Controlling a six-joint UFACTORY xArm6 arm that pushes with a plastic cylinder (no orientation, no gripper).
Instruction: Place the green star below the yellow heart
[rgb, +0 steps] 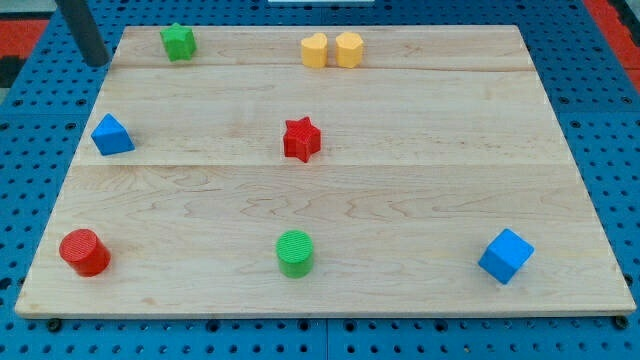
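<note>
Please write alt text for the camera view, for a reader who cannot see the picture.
My tip rests at the top left edge of a wooden board, left of the green star. The yellow heart is beside a yellow hexagon at the top; a red star lies mid-board.

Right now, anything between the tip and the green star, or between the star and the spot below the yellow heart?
Nothing visible. My tip sits at the view's top left, with bare board between it and the green star. From the star rightward to the spot under the yellow heart, the board is clear; the red star lies lower, off that line.
</note>
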